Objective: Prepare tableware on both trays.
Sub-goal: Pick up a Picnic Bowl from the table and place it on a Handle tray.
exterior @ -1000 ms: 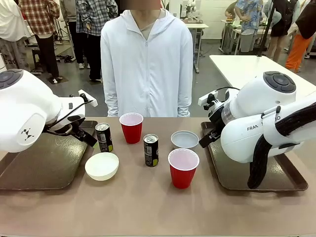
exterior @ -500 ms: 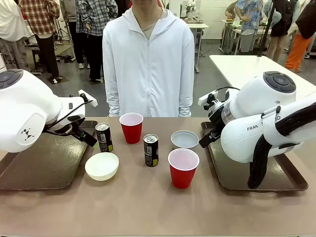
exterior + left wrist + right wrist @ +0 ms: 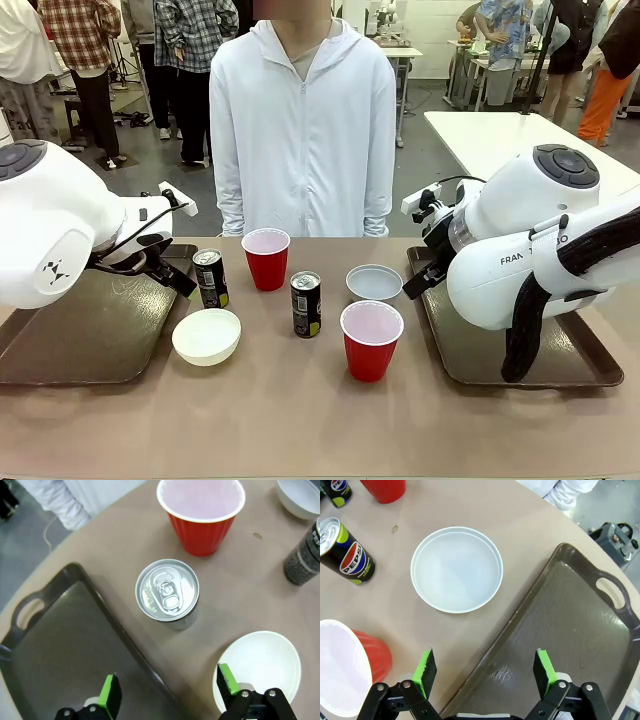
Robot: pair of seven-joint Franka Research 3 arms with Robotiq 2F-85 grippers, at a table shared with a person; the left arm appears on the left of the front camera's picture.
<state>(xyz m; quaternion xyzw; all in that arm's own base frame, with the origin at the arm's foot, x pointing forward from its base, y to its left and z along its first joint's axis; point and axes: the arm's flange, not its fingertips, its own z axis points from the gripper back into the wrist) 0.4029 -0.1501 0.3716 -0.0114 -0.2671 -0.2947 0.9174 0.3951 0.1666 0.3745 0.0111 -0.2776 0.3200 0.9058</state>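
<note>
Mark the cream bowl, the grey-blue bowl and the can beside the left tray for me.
Cream bowl (image 3: 206, 335): front view, middle of its inside.
Grey-blue bowl (image 3: 456, 569): right wrist view, middle of its floor.
Can (image 3: 167, 589): left wrist view, centre of its lid.

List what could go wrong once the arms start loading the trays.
1. The left gripper hangs open over the rim of the left tray. The can ahead stands beside that rim and behind the cream bowl, so a descending finger might clip either.
2. The right gripper is open close to the red cup, which could tip if brushed.
3. The pale bowl sits low and wide, so a rim pinch may slip.
</note>
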